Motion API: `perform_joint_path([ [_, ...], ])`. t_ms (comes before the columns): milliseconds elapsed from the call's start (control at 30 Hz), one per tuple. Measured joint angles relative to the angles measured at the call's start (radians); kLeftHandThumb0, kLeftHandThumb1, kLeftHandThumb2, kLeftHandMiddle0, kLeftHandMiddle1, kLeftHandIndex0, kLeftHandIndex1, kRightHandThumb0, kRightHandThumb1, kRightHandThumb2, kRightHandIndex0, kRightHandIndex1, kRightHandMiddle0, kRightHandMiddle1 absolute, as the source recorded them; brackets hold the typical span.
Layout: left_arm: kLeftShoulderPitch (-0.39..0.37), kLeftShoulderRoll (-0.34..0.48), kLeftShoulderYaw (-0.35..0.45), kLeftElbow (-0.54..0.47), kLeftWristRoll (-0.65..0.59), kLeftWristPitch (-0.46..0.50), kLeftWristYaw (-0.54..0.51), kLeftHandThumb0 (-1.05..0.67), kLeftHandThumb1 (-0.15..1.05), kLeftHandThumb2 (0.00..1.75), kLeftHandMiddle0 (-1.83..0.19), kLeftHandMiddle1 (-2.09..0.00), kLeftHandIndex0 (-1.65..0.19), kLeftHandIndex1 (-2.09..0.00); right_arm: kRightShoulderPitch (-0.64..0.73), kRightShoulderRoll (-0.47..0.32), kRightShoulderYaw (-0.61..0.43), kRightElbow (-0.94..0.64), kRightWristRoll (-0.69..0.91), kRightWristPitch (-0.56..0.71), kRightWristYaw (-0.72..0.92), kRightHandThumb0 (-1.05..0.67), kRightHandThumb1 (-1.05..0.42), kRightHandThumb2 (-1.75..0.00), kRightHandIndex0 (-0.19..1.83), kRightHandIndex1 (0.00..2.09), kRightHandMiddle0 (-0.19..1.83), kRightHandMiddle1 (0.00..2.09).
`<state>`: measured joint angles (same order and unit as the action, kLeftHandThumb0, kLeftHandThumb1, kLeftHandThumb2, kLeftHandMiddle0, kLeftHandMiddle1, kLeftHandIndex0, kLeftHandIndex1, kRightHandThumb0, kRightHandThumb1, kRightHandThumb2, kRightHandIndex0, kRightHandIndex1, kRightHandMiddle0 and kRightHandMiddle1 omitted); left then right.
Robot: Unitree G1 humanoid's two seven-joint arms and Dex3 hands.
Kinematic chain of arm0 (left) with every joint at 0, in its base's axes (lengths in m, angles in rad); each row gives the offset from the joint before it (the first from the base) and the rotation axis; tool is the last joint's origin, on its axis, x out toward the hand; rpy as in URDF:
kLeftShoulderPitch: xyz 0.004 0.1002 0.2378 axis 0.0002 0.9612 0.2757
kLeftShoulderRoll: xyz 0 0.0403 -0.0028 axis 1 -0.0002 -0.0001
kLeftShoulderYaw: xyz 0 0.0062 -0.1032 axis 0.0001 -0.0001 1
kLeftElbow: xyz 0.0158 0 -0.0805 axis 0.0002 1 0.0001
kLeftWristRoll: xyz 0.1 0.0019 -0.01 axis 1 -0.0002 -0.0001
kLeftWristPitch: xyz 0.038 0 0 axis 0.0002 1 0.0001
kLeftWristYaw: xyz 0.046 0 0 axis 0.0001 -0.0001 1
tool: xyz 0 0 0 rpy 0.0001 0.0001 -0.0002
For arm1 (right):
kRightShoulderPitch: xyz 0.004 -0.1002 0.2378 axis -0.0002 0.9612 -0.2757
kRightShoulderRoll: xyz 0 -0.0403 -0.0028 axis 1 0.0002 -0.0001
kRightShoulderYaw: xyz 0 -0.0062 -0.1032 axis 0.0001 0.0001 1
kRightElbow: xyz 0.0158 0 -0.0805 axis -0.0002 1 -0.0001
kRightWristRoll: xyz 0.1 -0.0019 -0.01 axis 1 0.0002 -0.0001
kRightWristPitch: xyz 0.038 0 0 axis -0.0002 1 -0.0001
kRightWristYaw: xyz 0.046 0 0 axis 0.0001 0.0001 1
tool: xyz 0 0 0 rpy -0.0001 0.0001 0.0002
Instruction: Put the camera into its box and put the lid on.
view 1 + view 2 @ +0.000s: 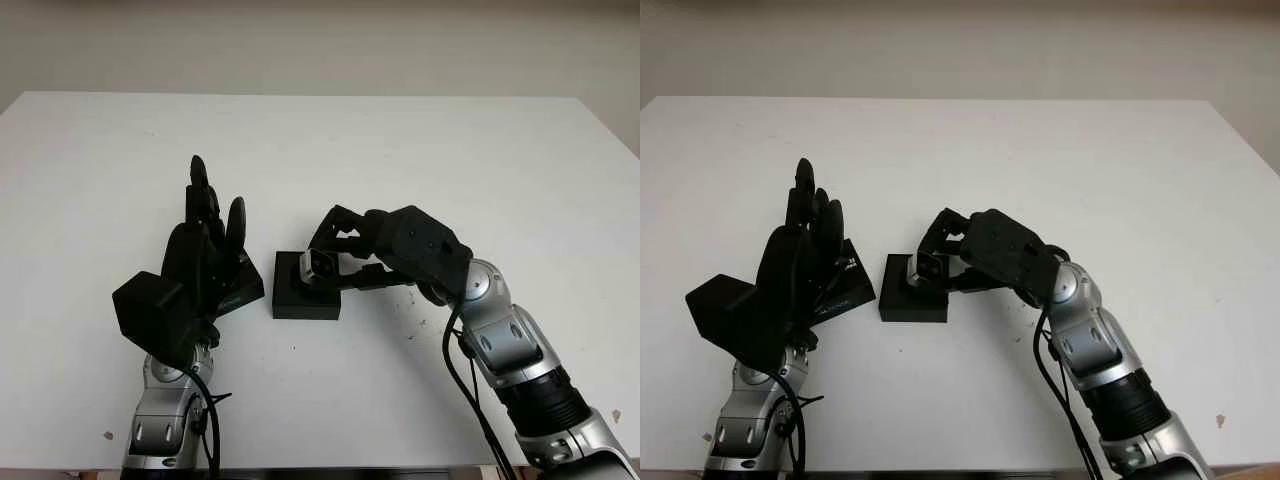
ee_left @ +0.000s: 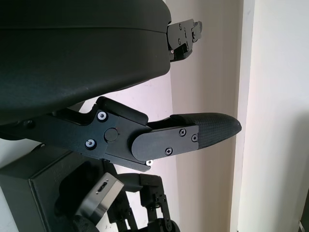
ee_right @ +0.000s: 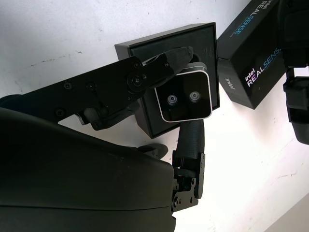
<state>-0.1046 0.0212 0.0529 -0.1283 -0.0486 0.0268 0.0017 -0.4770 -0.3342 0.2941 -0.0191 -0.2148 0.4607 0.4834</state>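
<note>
Right wrist view: the robot's right hand (image 3: 186, 104) grips the small silver camera (image 3: 185, 99) between its black fingers (image 3: 159, 67), holding it over the open black box (image 3: 145, 50), its two lenses facing the wrist. In the head views that box (image 1: 290, 300) sits on the white worktop (image 1: 400, 150) near the middle, the camera (image 1: 318, 265) poised at its top and the right arm reaching in from the lower right. Just beside it to the left lies the black lid (image 3: 251, 72), printed "Intel RealSense", resting on the worktop apart from the box. The left hand (image 1: 205, 235) stands upright at the lid, open, holding nothing, its fingers pointing away from the robot
</note>
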Motion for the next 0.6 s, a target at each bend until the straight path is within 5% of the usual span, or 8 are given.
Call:
perform_joint_path([
  [600, 0.0, -0.01, 0.0, 0.0, -0.001, 0.0, 0.003, -0.73, 1.05, 0.53, 0.19, 0.0, 0.19, 0.0, 0.007, 0.038, 0.014, -0.001, -0.022, 0.014, -0.031, -0.36, -1.03, -0.06, 0.31, 0.08, 0.12, 1.94],
])
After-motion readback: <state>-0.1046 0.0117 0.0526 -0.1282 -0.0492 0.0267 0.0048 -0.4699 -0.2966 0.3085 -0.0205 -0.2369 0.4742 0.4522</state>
